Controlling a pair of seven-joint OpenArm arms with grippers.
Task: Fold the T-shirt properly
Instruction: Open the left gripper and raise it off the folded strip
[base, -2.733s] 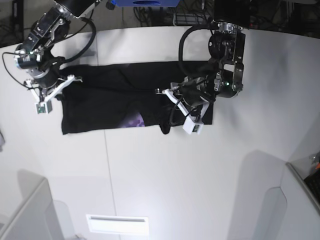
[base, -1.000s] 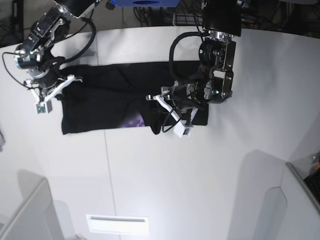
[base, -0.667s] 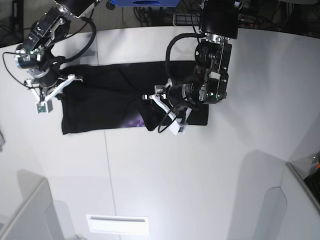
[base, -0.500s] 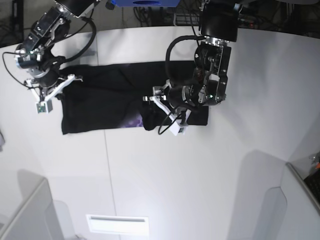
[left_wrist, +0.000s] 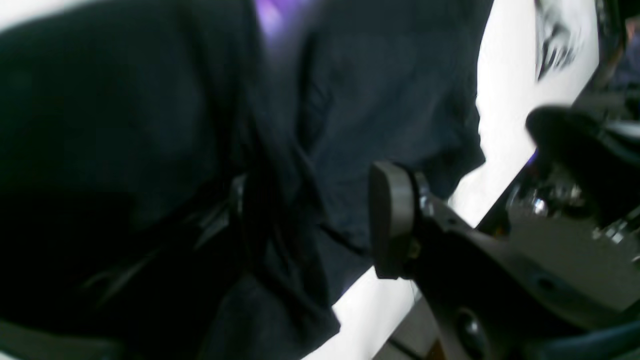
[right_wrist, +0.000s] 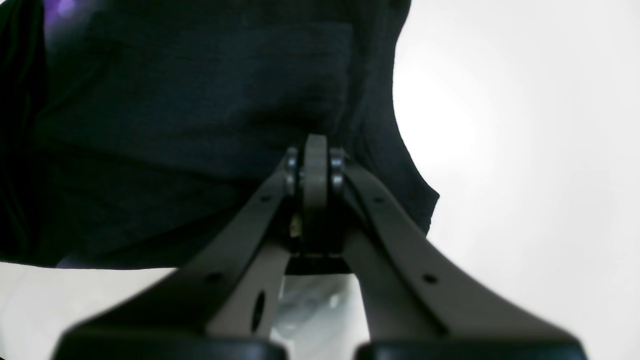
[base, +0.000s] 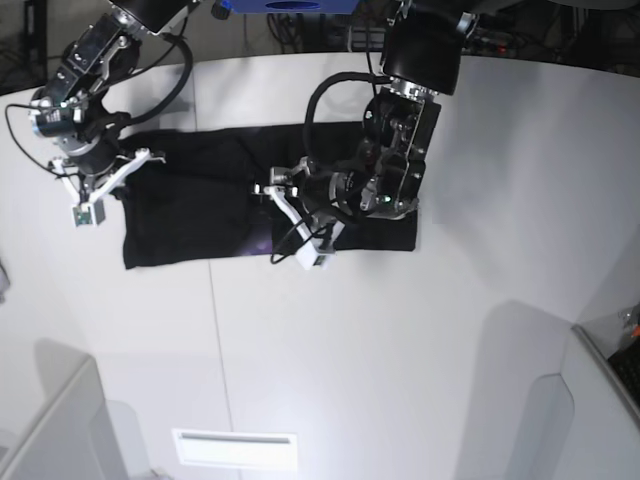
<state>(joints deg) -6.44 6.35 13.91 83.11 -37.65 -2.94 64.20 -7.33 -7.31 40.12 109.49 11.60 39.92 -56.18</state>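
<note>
While the T-shirt (base: 200, 205) lies as a long black band across the far half of the white desk (base: 400, 340), both of my arms are over it. Its left end is under my right gripper (base: 98, 188), and its right end reaches just past my left arm. A small purple patch (base: 262, 243) of the print shows at the near edge, just left of my left gripper (base: 290, 222).

From my right wrist camera, the right gripper (right_wrist: 315, 165) has its two fingers pressed together with nothing between the tips, so it is shut empty above the T-shirt near the cloth's edge, and the bright desk (right_wrist: 500, 125) is to the right of it.

From my left wrist camera, the picture is blurred. I see one grey pad (left_wrist: 392, 220) of the left gripper standing free on the right, and dark cloth (left_wrist: 375, 90) hangs in folds left of it. The other finger is only faint against the dark fabric, but this gripper is part open and does not hold the cloth.
</note>
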